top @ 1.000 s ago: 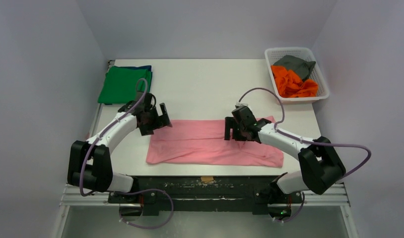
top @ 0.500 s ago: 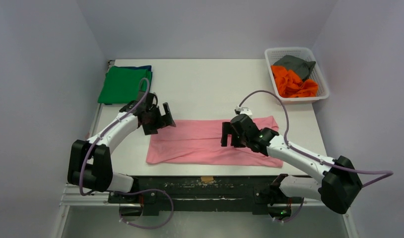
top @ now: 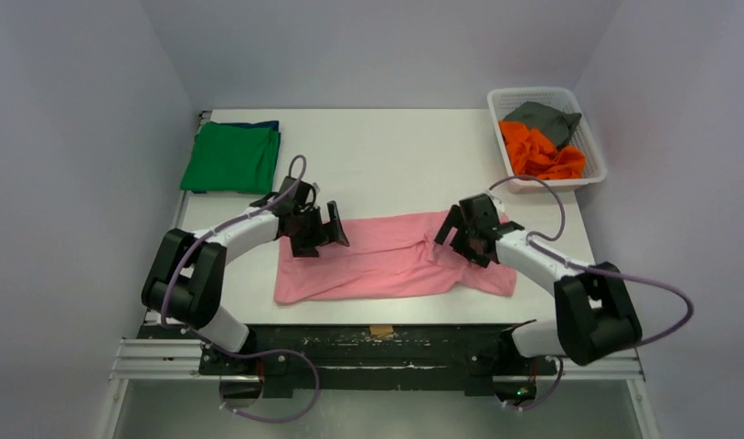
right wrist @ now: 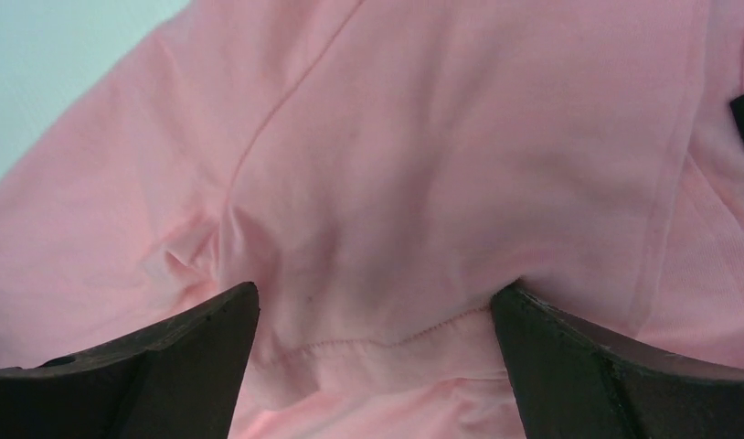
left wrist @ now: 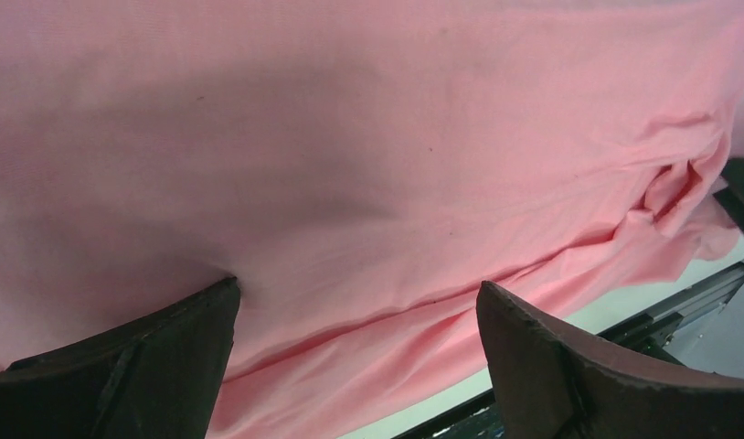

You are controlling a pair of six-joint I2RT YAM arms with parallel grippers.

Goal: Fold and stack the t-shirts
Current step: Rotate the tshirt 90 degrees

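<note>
Lying beneath fingers (left wrist: 122,375): pink t-shirt (top: 396,261)

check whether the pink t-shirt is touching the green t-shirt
Apart. The top view shows bare white table between the green t-shirt at the far left and the pink t-shirt near the front.

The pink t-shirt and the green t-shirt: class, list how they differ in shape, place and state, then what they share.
The pink t-shirt is a long wrinkled strip near the front of the table; the green t-shirt is a neat rectangle at its far left corner. The left claw and right claw, both open, are over the pink t-shirt, not the green t-shirt. Both are plain cloth.
</note>
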